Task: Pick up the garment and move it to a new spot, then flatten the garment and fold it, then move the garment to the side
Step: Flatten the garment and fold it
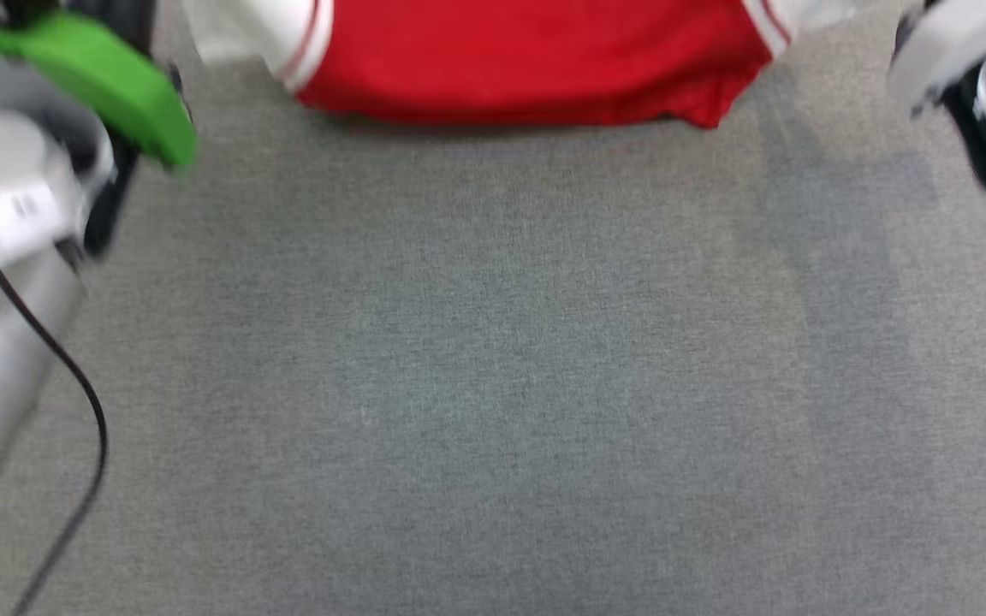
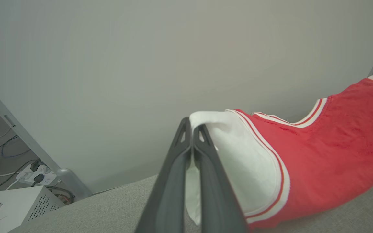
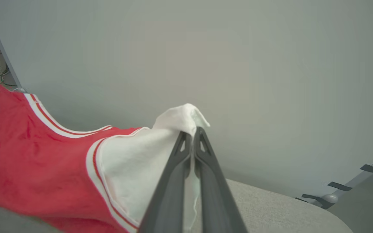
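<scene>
garment (image 1: 527,60) hangs at 12 o'clock over grey table (image 1: 493,385) | left claw (image 2: 191,129) pinches white sleeve | right claw (image 3: 191,134) pinches other sleeve

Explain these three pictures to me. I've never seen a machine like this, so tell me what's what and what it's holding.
It is a two-armed robot. The top picture comes from a camera on its head, looking down at a grey fabric surface; its pale arms show at the edges. The other two pictures come from cameras on its wrists, each looking along that arm's dark two-fingered claw. The left claw is shut on one white sleeve of the red garment, and the right claw is shut on the other, so the shirt hangs stretched between them with its lower edge on the surface.
</scene>
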Motion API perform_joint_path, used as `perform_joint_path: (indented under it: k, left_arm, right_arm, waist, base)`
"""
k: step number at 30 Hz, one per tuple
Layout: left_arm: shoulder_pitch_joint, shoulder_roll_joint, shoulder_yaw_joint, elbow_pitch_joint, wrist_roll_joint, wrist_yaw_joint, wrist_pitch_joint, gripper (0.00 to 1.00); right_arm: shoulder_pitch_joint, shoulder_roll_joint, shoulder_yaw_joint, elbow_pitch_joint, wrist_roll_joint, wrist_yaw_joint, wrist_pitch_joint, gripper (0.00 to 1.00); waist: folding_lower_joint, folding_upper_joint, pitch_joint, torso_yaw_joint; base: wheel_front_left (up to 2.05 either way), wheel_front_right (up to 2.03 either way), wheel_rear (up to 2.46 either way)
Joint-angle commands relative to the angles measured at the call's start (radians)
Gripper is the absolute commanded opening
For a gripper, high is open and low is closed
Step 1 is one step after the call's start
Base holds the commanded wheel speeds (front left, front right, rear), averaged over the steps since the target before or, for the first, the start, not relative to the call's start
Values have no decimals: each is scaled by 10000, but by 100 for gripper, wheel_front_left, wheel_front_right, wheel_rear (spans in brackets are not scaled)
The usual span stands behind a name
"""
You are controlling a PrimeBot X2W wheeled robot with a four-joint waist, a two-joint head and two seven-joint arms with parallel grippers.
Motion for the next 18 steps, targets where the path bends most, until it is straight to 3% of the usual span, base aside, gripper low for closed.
perform_joint_path:
  k: [1, 12, 18]
  left_arm:
    - [798, 61, 192, -332, -67, 181, -56, 0]
    - [5599, 263, 1091, -2409, -24, 1170, -58, 0]
    - [7503, 218, 1072, -2771, -127, 1408, -58, 0]
  right_arm:
    - [607, -149, 24, -289, 181, -7, -90, 0]
    - [4373, -1175, 516, -1897, 1265, -7, -90, 0]
    - [6577, -1776, 284, -2572, 1730, -7, 18, 0]
  waist:
    - [-1, 0, -630, 128]
    - [-1, 0, -1983, 205]
    - [-1, 0, -2550, 318]
  base:
    - [0, 0, 0]
    - [0, 0, 0]
    - [0, 0, 0]
